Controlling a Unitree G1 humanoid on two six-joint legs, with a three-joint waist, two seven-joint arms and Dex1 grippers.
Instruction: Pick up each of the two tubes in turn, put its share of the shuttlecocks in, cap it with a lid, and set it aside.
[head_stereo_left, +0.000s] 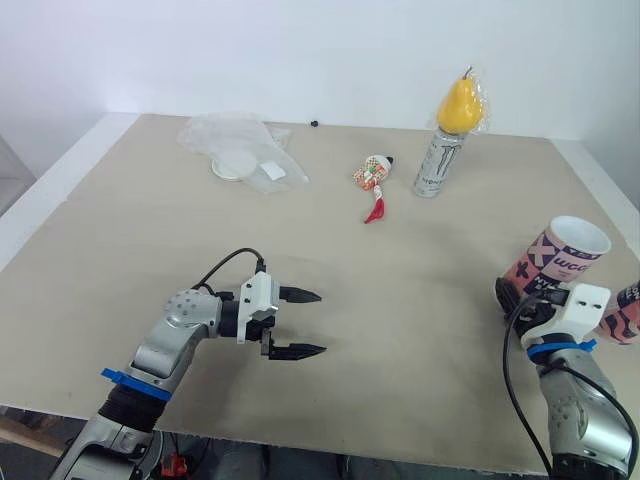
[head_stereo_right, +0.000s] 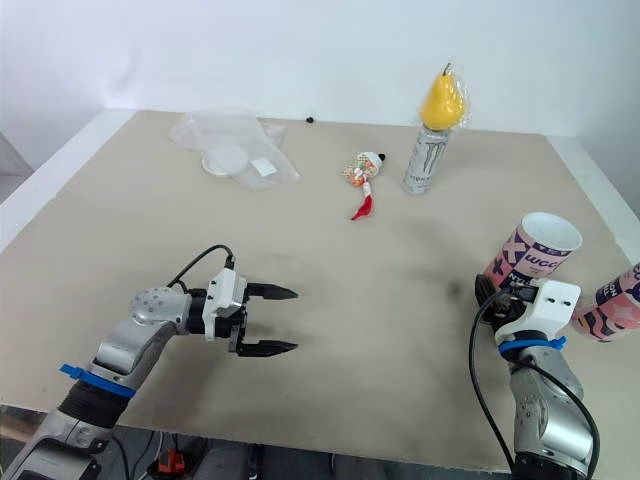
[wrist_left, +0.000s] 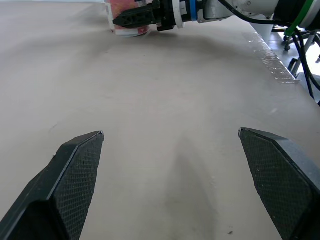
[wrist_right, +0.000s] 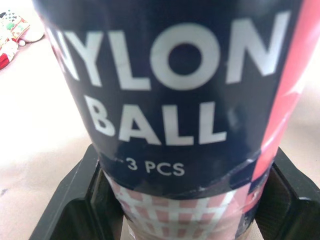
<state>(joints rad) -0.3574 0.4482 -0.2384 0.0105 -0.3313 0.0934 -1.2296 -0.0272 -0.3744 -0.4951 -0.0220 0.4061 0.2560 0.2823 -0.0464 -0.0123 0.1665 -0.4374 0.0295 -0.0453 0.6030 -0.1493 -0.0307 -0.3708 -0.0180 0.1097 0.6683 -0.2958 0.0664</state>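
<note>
A pink and navy tube (head_stereo_left: 560, 255) with an open white rim leans tilted near the table's right edge. My right gripper (head_stereo_left: 518, 300) is opening around its lower part. In the right wrist view the tube (wrist_right: 175, 100) reads "NYLON BALL 3 PCS", with a black finger (wrist_right: 75, 200) on either side. A second pink tube (head_stereo_left: 625, 312) lies at the far right, partly cut off. My left gripper (head_stereo_left: 300, 322) hangs open over bare table near the front left, and nothing is between its fingers (wrist_left: 75, 185).
At the back left lies a clear plastic bag (head_stereo_left: 240, 145) with a white round lid (head_stereo_left: 233, 166) in it. A small red and white packet (head_stereo_left: 372, 180) lies at the back centre. A drink can (head_stereo_left: 437, 160) with a yellow pear (head_stereo_left: 458, 105) on top stands beside it.
</note>
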